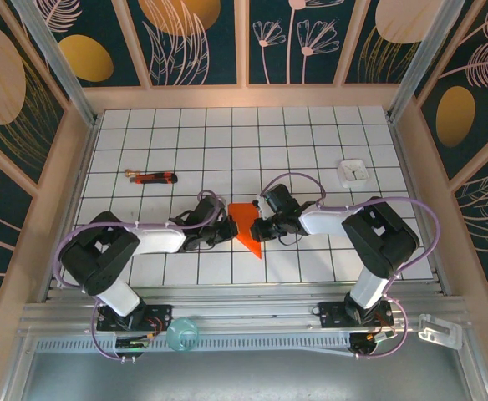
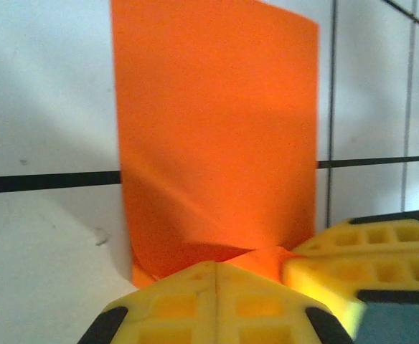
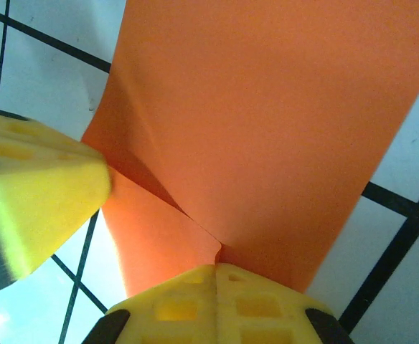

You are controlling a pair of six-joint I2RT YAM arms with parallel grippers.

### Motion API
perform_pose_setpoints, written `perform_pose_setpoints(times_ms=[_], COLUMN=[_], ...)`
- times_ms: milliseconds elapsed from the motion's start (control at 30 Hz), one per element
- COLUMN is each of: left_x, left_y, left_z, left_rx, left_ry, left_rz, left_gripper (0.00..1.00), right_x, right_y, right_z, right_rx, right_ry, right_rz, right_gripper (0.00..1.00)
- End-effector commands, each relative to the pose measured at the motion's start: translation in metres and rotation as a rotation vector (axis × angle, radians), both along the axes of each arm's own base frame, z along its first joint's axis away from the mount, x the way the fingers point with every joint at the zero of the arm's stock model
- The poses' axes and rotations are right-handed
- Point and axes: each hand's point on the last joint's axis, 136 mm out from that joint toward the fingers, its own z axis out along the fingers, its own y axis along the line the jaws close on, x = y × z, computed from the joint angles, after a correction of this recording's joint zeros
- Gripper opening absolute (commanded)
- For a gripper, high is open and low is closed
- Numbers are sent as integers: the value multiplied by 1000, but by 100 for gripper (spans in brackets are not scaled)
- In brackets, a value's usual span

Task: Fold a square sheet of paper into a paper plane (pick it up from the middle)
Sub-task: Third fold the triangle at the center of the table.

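Sheet of paper: the orange-red sheet of paper (image 1: 246, 224) is at the middle of the white grid table (image 1: 311, 138), between the two grippers. From above it reads as a wedge with its point toward the near edge.
Paper shape: it is no longer flat. In the left wrist view (image 2: 217, 143) a broad panel rises from the tabletop, with a diagonal crease running down to the fingertips. In the right wrist view (image 3: 267, 129) two panels meet at a crease that ends at the fingertips.
Left gripper: the left gripper (image 1: 226, 225) is at the paper's left edge. Its yellow fingers (image 2: 166, 308) are pressed together, pinching the paper's lower edge, and orange shows on both sides of the tips.
Right gripper: the right gripper (image 1: 262, 224) is at the paper's right edge. Its fingers (image 3: 173, 308) are closed tight on the paper where the crease comes in.
Gripper spacing: the two grippers are just beside each other, each one's yellow pad visible in the other's wrist view.
Stick tool: a thin red-and-black stick tool (image 1: 154, 177) lies on the grid, well to the left of the paper and farther back.
White object: a small white square object (image 1: 354, 171) sits far right on the grid, well apart from the paper.
Near rail: a teal round object (image 1: 181, 334) rests by the left arm's base.
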Motion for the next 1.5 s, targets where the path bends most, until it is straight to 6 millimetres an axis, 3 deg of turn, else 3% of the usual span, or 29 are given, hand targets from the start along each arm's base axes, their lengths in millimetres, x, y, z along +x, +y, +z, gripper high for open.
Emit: perform_pose_setpoints(times_ms=[0, 267, 967, 1267, 1467], left_x=[7, 7, -19, -35, -41], left_y=[-10, -15, 15, 30, 37], left_z=[21, 2, -53, -70, -73], left_rx=[-39, 0, 142, 192, 219], left_ry=[-32, 2, 106, 153, 162], left_rz=[-33, -70, -78, -94, -95], left_gripper=[0, 0, 0, 0, 0], right_x=[-25, -25, -21, -16, -4], right_y=[-42, -43, -38, -34, -34], right_z=[-49, -49, -43, -33, -13], right_rx=[-203, -203, -186, -162, -150], right_ry=[103, 104, 93, 71, 22], right_rz=[-29, -30, -25, -23, -40], right_gripper=[0, 0, 0, 11, 17])
